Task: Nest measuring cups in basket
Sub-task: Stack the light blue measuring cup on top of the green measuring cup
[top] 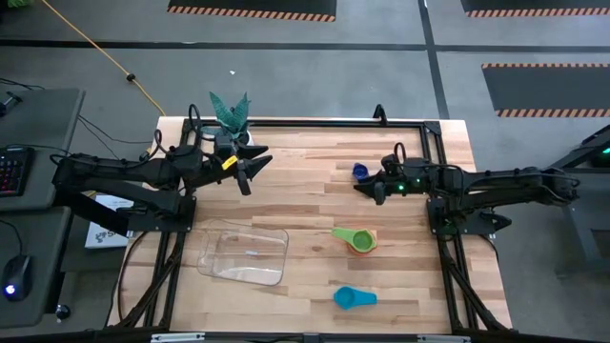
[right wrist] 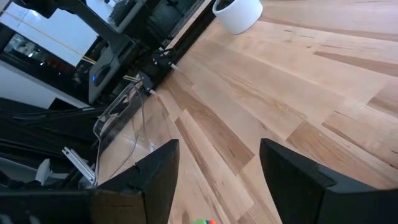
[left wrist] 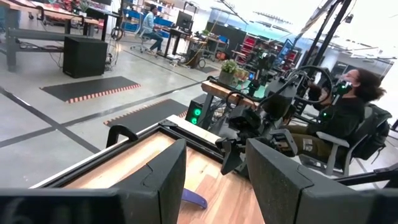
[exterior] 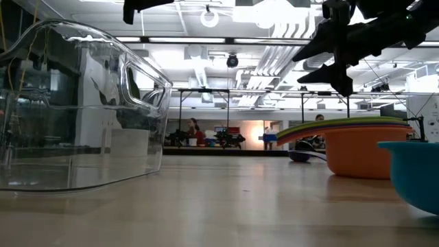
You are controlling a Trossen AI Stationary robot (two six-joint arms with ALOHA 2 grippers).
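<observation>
Overhead: wooden table [top: 315, 191], bare middle. Clear basket [top: 244, 254] near-left, nothing inside. White pot with green plant [top: 230, 119] at far-left edge. Stacked green-on-orange measuring cups [top: 357, 239] right of basket, well apart from it. Light blue cup [top: 352, 298] nearer, near edge. Dark blue cup [top: 360, 172] far, just beside right gripper [top: 371, 190]. Left gripper [top: 250, 170] raised beside plant, fingers [left wrist: 155, 180] parted, holding nothing. Right gripper's fingers [right wrist: 158, 171] likewise parted, nothing between.
</observation>
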